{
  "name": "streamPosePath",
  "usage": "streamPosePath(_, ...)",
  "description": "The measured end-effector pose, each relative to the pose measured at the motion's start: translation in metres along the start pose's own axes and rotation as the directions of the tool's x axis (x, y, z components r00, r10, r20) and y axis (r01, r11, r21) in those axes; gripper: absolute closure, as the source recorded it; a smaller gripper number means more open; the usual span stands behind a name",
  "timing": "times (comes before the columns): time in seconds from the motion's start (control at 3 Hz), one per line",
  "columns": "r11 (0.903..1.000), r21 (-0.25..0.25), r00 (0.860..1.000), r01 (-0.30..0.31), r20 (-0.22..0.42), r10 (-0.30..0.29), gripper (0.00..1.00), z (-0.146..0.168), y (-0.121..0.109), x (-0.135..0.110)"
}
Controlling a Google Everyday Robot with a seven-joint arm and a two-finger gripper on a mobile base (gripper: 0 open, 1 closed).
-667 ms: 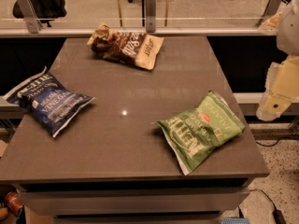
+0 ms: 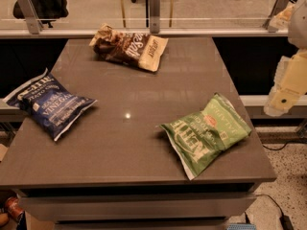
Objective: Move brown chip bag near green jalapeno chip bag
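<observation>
The brown chip bag [image 2: 129, 47] lies flat at the far middle of the table, with its cream-tan end pointing right. The green jalapeno chip bag [image 2: 207, 131] lies at the near right of the table, close to the right edge. My gripper [image 2: 283, 97] hangs at the right border of the camera view, off the table's right side, higher than the green bag and well away from the brown bag. It holds nothing that I can see.
A dark blue chip bag [image 2: 50, 103] lies at the table's left edge, partly overhanging it. The grey table [image 2: 129, 147] has a glass railing with metal posts [image 2: 153, 6] behind it. A cable runs on the floor at the lower right.
</observation>
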State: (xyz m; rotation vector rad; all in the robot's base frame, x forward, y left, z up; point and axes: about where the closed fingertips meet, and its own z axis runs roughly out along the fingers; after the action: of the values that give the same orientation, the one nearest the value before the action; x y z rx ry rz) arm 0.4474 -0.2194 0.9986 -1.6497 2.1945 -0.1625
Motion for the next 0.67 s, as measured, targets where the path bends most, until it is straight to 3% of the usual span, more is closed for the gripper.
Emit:
streamPosePath(0.33,0.9999,0.003,1.000,-0.014,0.001,0.014,0.00,0.004,-0.020,-0.011)
streamPosePath(0.67,0.9999,-0.001,1.000,-0.012,-0.004,0.012,0.00,0.017,-0.042,-0.040)
